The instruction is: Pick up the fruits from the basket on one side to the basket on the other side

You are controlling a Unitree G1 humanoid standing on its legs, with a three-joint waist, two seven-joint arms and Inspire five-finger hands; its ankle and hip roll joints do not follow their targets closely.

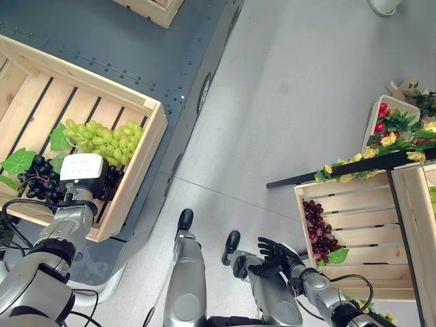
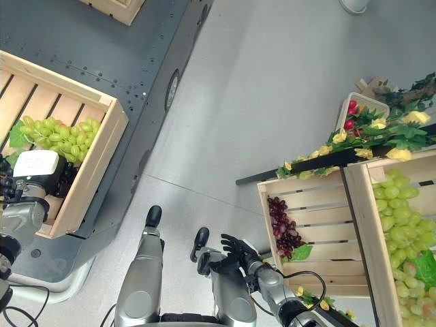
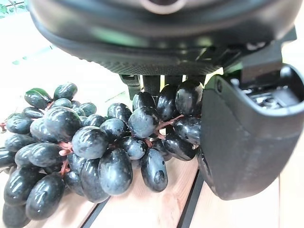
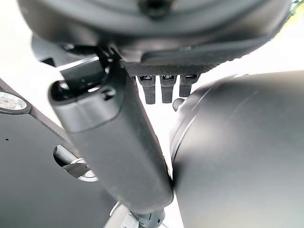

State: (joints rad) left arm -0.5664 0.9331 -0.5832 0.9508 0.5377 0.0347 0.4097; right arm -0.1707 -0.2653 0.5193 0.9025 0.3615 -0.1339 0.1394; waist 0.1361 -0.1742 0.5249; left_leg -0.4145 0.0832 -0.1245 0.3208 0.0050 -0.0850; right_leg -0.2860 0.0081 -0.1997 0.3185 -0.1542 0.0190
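A bunch of dark grapes (image 3: pixel 95 147) lies on the slats of the wooden crate (image 1: pixel 139 170) on my left, beside a bunch of green grapes (image 1: pixel 105 139) and some leaves. My left hand (image 3: pixel 242 142) is down in this crate right at the dark bunch. Its thumb touches the near grapes, while the fingers (image 3: pixel 152 85) stand straight behind them, so the hand is open. The right-side crate (image 1: pixel 354 204) holds a bunch of red-purple grapes (image 1: pixel 320 235). Low beside that crate, my right hand (image 1: pixel 276 255) hangs with fingers spread, open and holding nothing.
The left crate rests on a dark metal platform (image 1: pixel 136 48), with another crate (image 1: pixel 153 8) at its far end. A further crate with green grapes (image 2: pixel 402 225) stands at the far right. Flowers and a white tray (image 1: pixel 392 126) sit behind the right crates. Grey floor lies between.
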